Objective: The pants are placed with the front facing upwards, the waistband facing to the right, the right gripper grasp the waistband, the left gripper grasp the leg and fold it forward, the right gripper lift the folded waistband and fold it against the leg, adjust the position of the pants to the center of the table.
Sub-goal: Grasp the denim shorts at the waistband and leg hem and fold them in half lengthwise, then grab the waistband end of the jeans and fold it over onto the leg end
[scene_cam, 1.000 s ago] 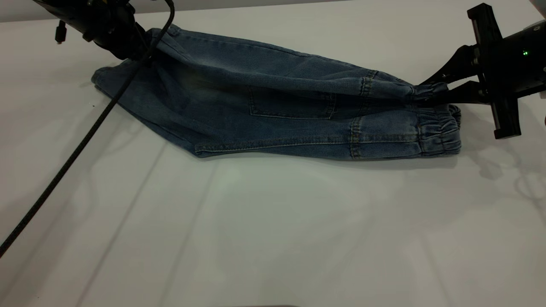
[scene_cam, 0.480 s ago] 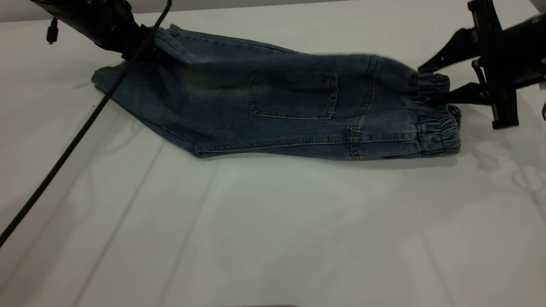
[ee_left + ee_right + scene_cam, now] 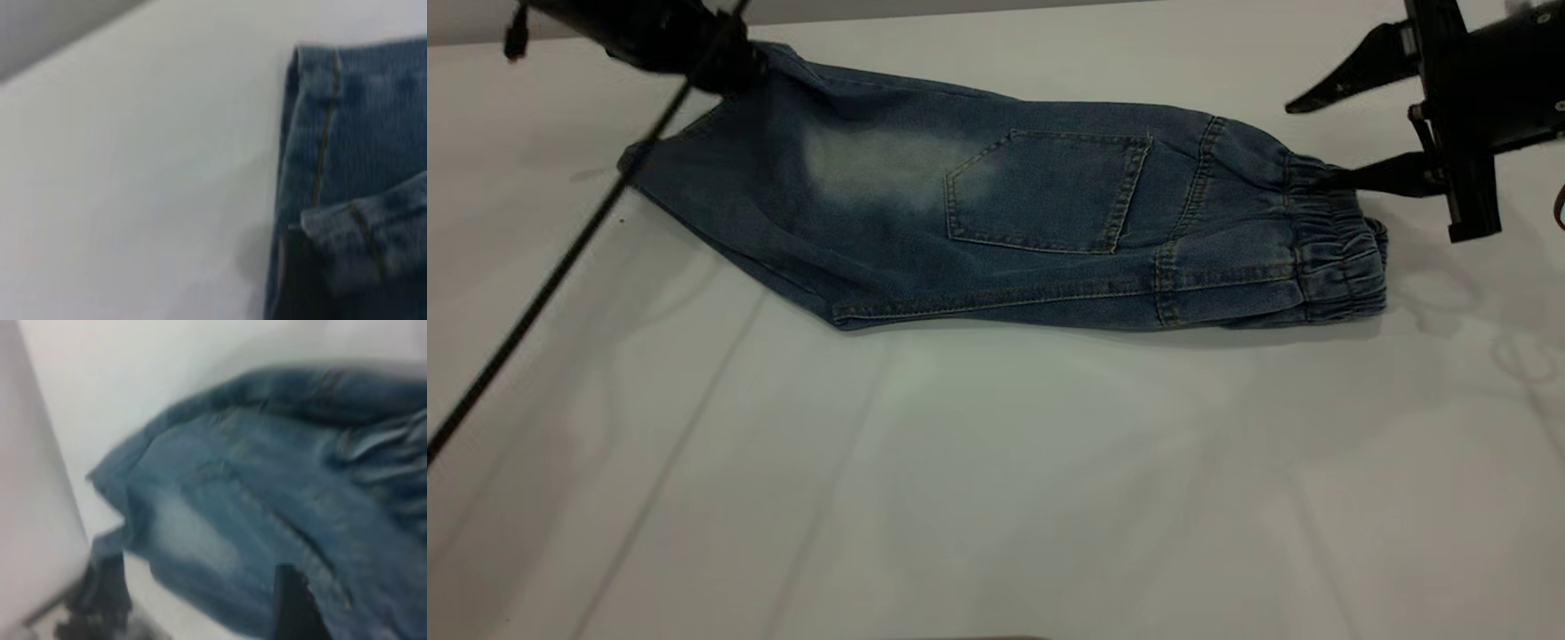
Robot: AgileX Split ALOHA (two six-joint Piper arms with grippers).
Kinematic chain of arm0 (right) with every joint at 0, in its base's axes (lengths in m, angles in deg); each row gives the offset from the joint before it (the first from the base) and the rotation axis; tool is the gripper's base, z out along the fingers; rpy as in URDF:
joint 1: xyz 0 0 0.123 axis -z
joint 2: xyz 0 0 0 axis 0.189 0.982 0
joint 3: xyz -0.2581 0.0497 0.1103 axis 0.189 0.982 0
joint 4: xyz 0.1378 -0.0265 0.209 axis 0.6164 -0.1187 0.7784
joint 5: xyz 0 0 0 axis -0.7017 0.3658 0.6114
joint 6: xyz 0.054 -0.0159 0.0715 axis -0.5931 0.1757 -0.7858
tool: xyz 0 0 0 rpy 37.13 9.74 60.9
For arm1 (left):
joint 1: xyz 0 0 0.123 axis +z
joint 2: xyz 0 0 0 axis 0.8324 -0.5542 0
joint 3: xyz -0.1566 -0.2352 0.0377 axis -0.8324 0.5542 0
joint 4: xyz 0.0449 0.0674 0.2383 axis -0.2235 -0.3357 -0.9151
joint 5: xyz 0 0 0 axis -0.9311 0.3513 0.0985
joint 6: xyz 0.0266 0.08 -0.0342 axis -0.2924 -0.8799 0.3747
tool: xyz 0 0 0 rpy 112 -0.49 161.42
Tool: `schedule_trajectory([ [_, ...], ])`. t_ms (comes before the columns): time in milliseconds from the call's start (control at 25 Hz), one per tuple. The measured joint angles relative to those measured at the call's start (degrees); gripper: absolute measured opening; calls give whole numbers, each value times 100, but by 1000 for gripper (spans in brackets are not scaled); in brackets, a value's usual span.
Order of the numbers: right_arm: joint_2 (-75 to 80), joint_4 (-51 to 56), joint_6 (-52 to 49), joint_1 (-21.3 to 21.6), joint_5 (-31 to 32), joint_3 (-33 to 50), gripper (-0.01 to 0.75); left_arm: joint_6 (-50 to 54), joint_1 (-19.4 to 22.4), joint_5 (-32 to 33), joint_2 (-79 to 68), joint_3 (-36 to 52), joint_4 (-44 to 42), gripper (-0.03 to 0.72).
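Surface: white smooth table (image 3: 996, 480) is filling the exterior view, with wide bare room lying in front of the pants and a narrow strip behind them.
Pants: short blue denim pants (image 3: 925, 231) are lying folded lengthwise in the far half of the table, long axis running left to right, a square back pocket (image 3: 1045, 191) and a pale faded patch facing up.
Waistband: gathered, ruched waistband (image 3: 1338, 258) is pointing to the right; the leg end is pointing left.
Texture: tan stitching is tracing the pocket and seams; the hem is showing as a turned-up cuff in the left wrist view.
Right gripper: right gripper (image 3: 1325, 142) is sitting at the waistband's far corner, its pointed fingers spread wide, the lower finger touching the elastic, nothing gripped.
Left gripper: left gripper (image 3: 725, 71) is pinching the raised far leg corner at upper left, a thin black cable (image 3: 543, 289) trailing toward the near left edge.
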Motion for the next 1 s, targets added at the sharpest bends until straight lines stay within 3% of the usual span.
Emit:
schedule_trajectory([
  [280, -66, -135, 1058, 0, 1284, 0, 355, 3, 0, 537, 505, 0, 0, 405],
  [440, -108, -1040, 1186, 0, 1676, 0, 355, 10, 0, 948, 747, 0, 5, 405],
  [600, -115, -2186, 920, 0, 1543, 232, 355, 10, 0, 1249, 923, 0, 5, 405],
  [800, -115, -2528, 884, 0, 793, 750, 366, 10, 0, 1370, 991, 0, 5, 405],
  [1000, -115, -2279, 1106, 0, 652, 784, 497, 10, 0, 1505, 997, 0, 5, 405],
])
